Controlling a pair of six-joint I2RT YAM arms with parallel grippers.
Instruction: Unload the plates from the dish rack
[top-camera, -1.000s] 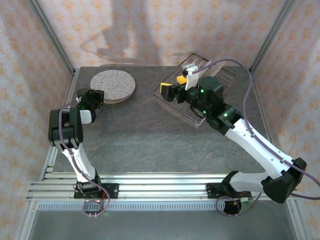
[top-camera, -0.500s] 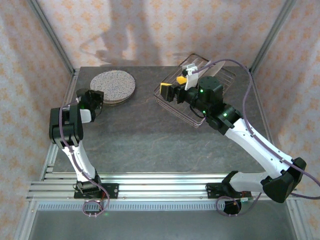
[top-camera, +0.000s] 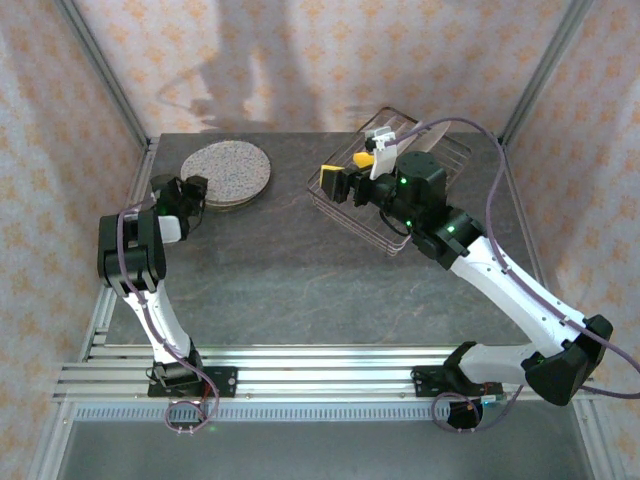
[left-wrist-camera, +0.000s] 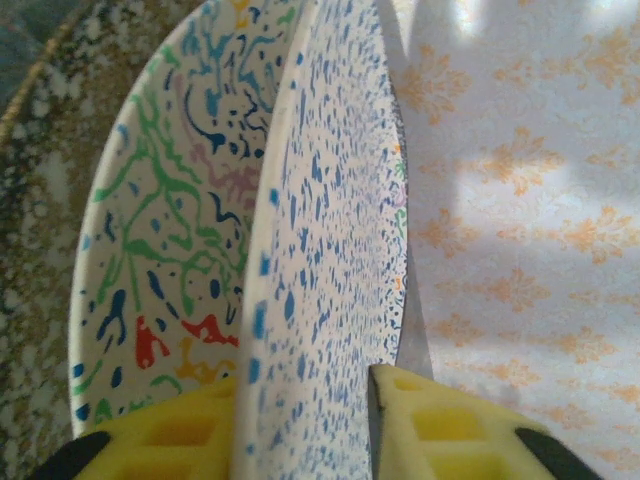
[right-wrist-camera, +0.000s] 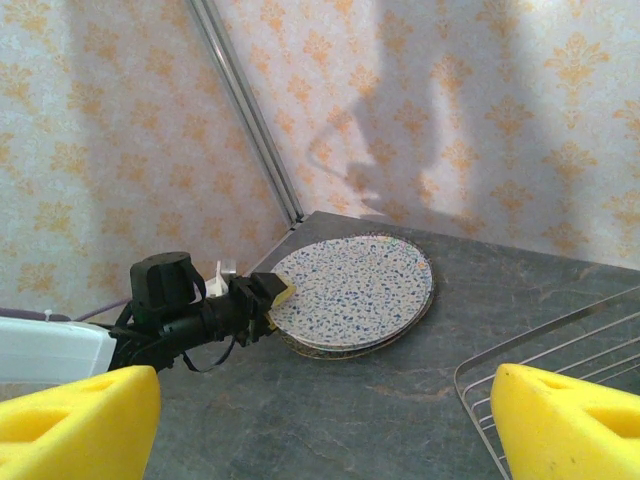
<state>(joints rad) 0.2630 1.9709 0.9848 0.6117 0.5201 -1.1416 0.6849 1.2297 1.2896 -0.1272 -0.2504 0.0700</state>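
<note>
Where left pincer (top-camera: 198, 190) pinches, round plate (left-wrist-camera: 330, 260) is speckled.

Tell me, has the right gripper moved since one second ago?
No. In the top view the right gripper is at the same spot over the left corner of the dish rack, open as before.

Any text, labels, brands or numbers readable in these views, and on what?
None can be read.
Top plate: blue speckles only, no writing.
Plate under it: coloured squiggles, no letters.
Wall: orange ornament pattern, no words.
White part on the right wrist: too small to tell whether it bears print.
</note>
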